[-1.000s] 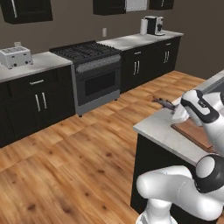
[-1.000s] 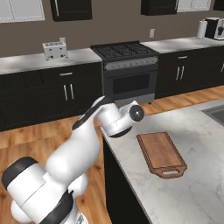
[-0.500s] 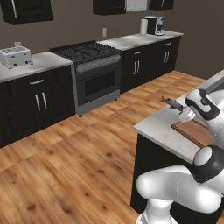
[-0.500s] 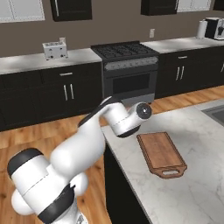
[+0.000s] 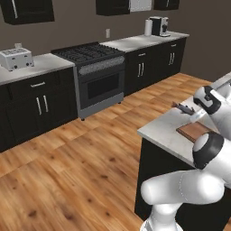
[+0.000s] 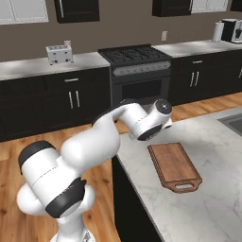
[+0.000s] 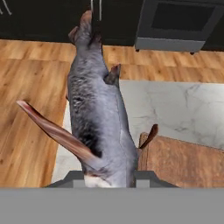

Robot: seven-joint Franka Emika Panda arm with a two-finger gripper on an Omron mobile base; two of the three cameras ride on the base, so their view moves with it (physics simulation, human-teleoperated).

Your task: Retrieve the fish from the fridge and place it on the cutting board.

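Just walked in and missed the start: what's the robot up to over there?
The arm's gripper is shut on the fish and holds it in the air over the corner of the marble counter, beside the far end of the cutting board. The fish has not been set on the board yet.

Cutting board (image 6: 173, 164) lying on the near island table (image 6: 215, 189), fish (image 5: 184, 108) held above the table's left edge just beyond the board, stove (image 6: 135, 73) against the far wall, toaster (image 6: 59, 54) left of it, coffee machine (image 6: 231, 30) far right
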